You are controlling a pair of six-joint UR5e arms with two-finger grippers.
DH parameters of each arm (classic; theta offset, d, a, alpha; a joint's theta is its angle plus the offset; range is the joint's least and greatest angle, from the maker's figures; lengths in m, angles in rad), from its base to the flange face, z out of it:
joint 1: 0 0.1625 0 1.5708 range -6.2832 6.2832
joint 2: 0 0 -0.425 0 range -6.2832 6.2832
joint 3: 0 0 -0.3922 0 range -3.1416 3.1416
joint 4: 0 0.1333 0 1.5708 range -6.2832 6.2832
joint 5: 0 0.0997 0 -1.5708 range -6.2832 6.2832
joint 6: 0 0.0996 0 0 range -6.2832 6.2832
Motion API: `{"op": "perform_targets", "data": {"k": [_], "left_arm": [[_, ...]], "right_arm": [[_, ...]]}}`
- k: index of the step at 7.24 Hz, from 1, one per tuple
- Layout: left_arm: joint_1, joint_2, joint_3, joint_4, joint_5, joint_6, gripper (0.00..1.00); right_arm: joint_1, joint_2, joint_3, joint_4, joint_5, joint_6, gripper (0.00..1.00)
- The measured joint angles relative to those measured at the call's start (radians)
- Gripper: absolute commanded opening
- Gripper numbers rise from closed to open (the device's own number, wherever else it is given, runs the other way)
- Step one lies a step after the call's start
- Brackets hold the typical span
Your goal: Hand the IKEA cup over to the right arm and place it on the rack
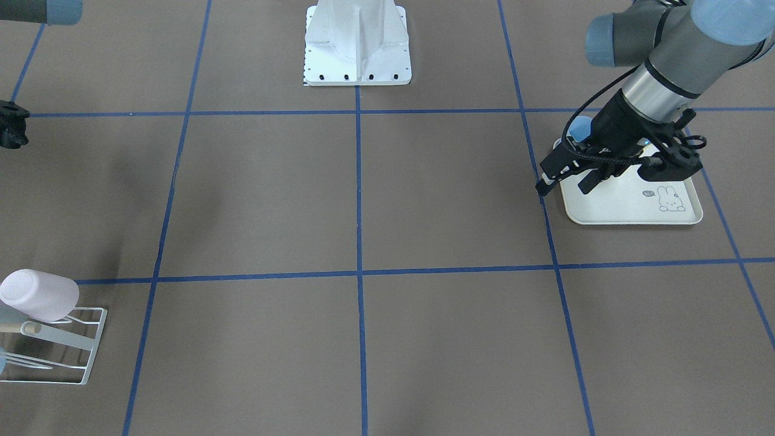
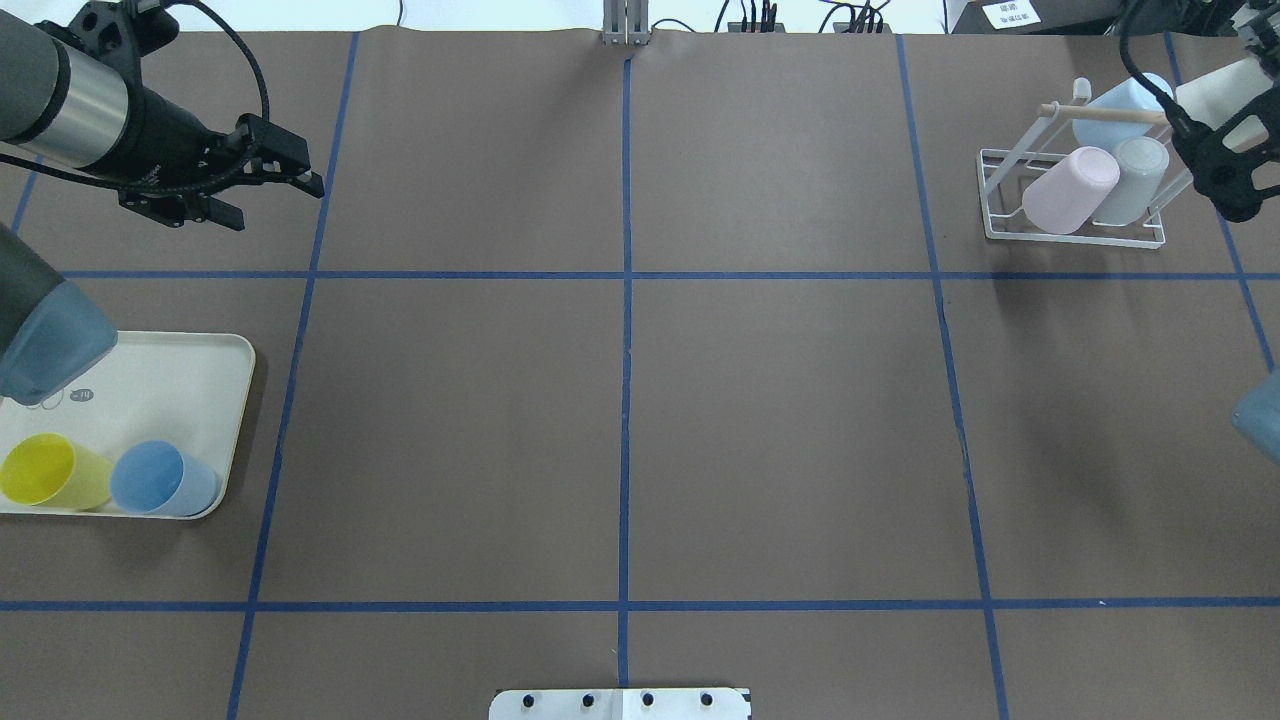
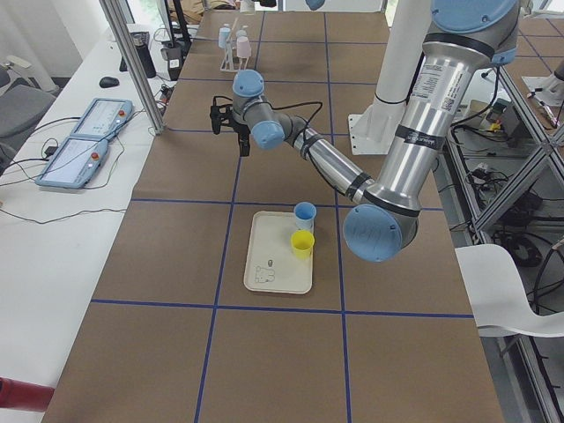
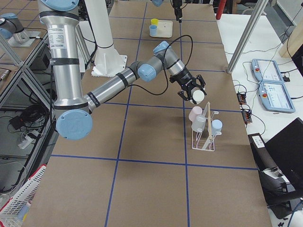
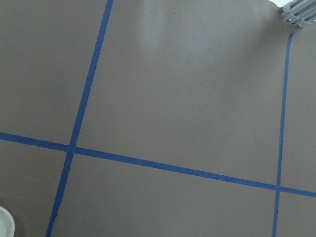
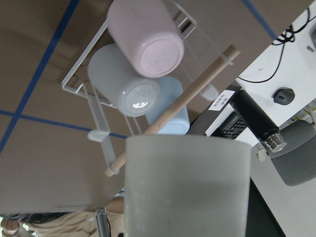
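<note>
My right gripper (image 2: 1222,130) is shut on the IKEA cup (image 2: 1210,92), a white frosted cup, and holds it in the air just beside the rack (image 2: 1070,228). In the right wrist view the IKEA cup (image 6: 187,182) fills the foreground, and the rack (image 6: 79,81) lies beyond it. The white wire rack carries a pink cup (image 2: 1068,188), a grey cup (image 2: 1135,178) and a pale blue cup (image 2: 1105,112) under its wooden rod (image 2: 1100,112). My left gripper (image 2: 280,205) stands open and empty at the far left of the table, away from the rack.
A cream tray (image 2: 180,370) at the left holds a yellow cup (image 2: 45,470) and a blue cup (image 2: 160,478). The robot's white base (image 1: 357,45) sits at the table's edge. Blue tape lines grid the brown table (image 2: 620,400).
</note>
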Motion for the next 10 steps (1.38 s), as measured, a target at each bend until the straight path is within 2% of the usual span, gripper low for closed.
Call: {"op": "perform_targets", "data": {"k": [4, 6, 10], "left_arm": [[0.003, -0.003, 0.001, -0.001, -0.003, -0.004, 1.00], [0.003, -0.003, 0.000, -0.002, -0.006, -0.005, 1.00], [0.003, -0.005, -0.001, -0.005, -0.007, -0.005, 1.00]], "right_arm": [[-0.011, -0.023, -0.152, 0.002, -0.159, -0.125, 0.28], [-0.075, -0.012, -0.212, 0.003, -0.251, -0.122, 0.28], [-0.112, 0.027, -0.271, 0.003, -0.307, -0.129, 0.28]]}}
